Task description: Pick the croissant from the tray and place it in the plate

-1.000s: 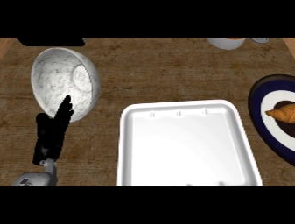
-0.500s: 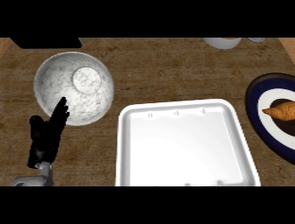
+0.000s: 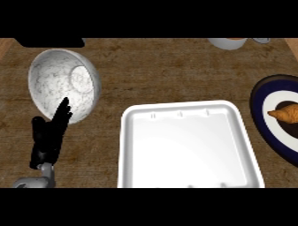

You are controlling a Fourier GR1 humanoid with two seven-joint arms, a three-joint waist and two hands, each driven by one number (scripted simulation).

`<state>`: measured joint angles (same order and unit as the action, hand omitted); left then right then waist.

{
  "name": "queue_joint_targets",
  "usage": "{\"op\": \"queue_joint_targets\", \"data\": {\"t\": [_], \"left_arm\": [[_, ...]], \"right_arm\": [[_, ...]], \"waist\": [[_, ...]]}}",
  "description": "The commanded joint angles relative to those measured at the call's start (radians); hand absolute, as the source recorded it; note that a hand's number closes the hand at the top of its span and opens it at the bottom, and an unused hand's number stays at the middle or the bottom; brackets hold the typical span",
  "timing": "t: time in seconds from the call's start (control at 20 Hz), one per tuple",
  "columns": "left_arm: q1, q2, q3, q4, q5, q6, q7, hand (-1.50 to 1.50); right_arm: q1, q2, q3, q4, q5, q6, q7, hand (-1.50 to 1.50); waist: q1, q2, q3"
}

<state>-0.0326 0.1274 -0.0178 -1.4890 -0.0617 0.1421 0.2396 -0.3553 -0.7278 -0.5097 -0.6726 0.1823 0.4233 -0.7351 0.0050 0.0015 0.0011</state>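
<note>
a brown, coarse-grained worktop fills the head view, edged by paler wooden strips at far left and far right; a flat black object sits at the top left edge, and pale crockery is cut off by the top edge at right; nothing of the room beyond the worktop shows.

counted: one tray, one bowl, one plate, one croissant, one hand in sight.

the white tray, rectangular with rounded corners and a raised rim, lies at centre, running down to the lower edge; the speckled grey-white bowl stands at upper left, apart from the tray; the plate, dark blue at the rim, then white, and dark brown at the centre, is cut by the right edge, just right of the tray.

the croissant lies on the plate's dark brown centre, not in the tray; it is golden-brown, ridged, tapering to a point at its left, with the dark centre of the plate showing just below it.

the left hand rises from the lower left, black, open, fingers straight and pointing up, holding nothing; its fingertips overlap the bowl's lower rim in this view, and contact cannot be told; the right hand does not show.
</note>
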Motion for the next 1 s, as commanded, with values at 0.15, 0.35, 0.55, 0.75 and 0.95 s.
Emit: {"op": "queue_joint_targets", "data": {"t": [0.15,0.35,0.55,0.75,0.95], "left_arm": [[0.005,0.005,0.009,0.026,0.002,-0.03,-0.042,0.0],[-0.019,0.007,0.03,0.044,-0.005,-0.017,-0.044,0.0],[0.023,-0.003,0.007,-0.031,-0.017,-0.025,0.023,0.0],[-0.018,-0.028,0.024,0.084,-0.016,-0.022,-0.074,0.0],[0.005,0.003,0.039,-0.014,-0.006,-0.038,0.008,0.0]], "right_arm": [[-0.052,-0.018,0.034,0.125,0.01,0.022,-0.144,-1.5],[0.027,-0.011,0.046,0.155,0.016,-0.005,-0.252,-1.5],[-0.026,0.001,0.074,0.156,0.021,-0.073,-0.174,-1.5],[-0.088,-0.018,0.079,0.287,0.055,-0.159,-0.21,-1.5],[-0.048,-0.04,0.071,0.327,0.049,-0.162,-0.271,-1.5]], "waist": [[0.01,0.003,0.0],[0.005,0.003,0.0],[0.003,0.0,0.0],[0.006,0.002,0.0],[0.005,0.001,0.0]]}}
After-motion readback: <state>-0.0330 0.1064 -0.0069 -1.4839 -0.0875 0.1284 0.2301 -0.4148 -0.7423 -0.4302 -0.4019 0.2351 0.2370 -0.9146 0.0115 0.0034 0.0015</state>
